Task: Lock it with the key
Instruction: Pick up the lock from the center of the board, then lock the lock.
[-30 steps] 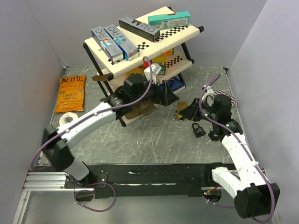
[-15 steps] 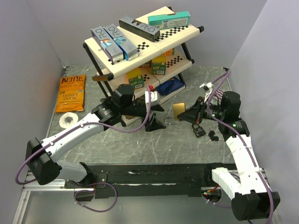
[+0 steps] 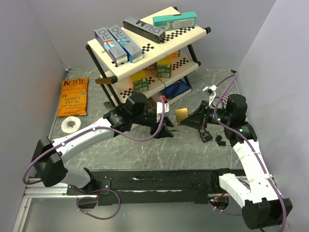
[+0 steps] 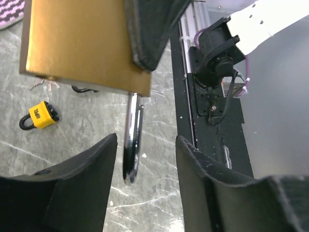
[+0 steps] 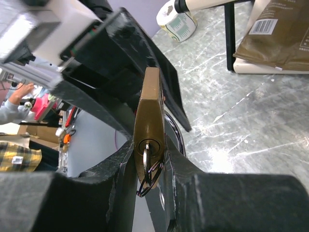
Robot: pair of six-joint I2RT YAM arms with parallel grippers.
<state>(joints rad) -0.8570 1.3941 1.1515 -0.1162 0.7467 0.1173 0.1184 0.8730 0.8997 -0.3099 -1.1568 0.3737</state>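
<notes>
Right claw (image 3: 192,119) clamps the brass padlock (image 5: 150,106), key (image 5: 145,157) already seated; left claw (image 4: 145,151) gapes around the shackle (image 4: 131,140), locking turn apparently pending.

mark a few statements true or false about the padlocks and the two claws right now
1. The right claw grips the brass padlock. True.
2. A key sits in that padlock's keyhole. True.
3. The left claw is clamped shut on the shackle. False: its fingers stand apart on either side of the shackle, with a gap on each side.
4. The yellow padlock sits on a shelf of the rack. False: it lies on the table.
5. A black padlock lies on the table near the right arm. True.
</notes>
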